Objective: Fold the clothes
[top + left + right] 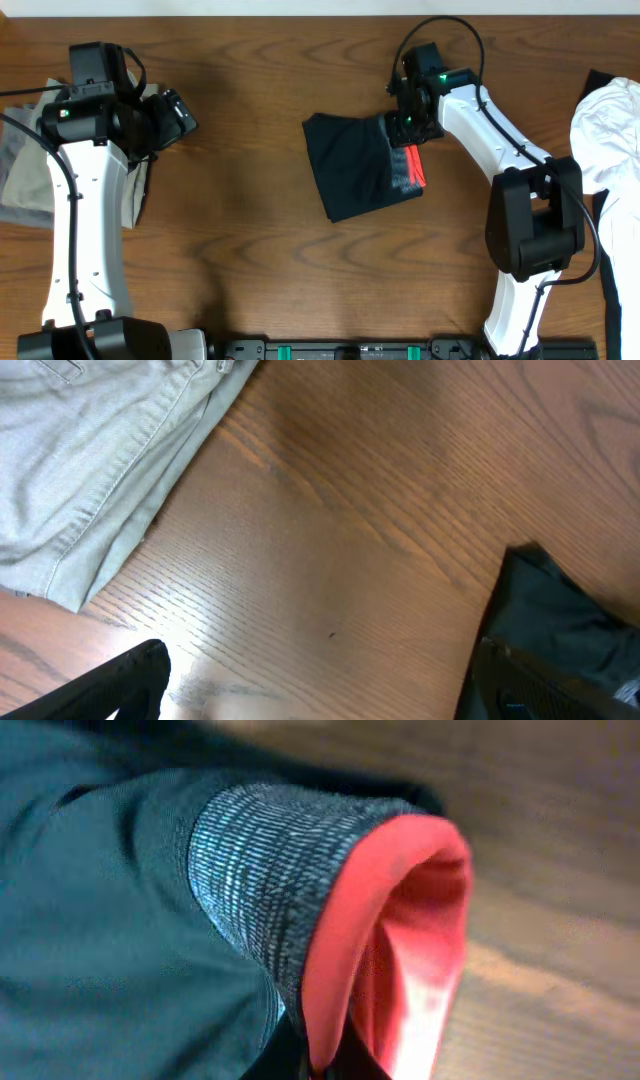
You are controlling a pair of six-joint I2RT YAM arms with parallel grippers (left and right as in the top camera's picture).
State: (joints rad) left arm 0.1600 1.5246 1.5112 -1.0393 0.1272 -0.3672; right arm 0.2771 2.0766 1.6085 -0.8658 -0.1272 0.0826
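Observation:
The black pants (352,165) lie folded into a compact bundle at the table's centre, grey waistband with red-orange edge (412,168) on the right side. My right gripper (405,128) is shut on the waistband at the bundle's upper right corner. In the right wrist view the grey band (260,870) and red-orange edge (400,920) fill the frame, pinched between the fingers at the bottom. My left gripper (180,118) is open and empty over bare wood at the left, its fingertips spread wide in the left wrist view (310,690).
Tan khaki trousers (25,170) lie at the table's left edge, also showing in the left wrist view (90,450). A white garment (610,135) and dark fabric (615,240) lie at the right edge. Bare wood lies between the left gripper and the pants.

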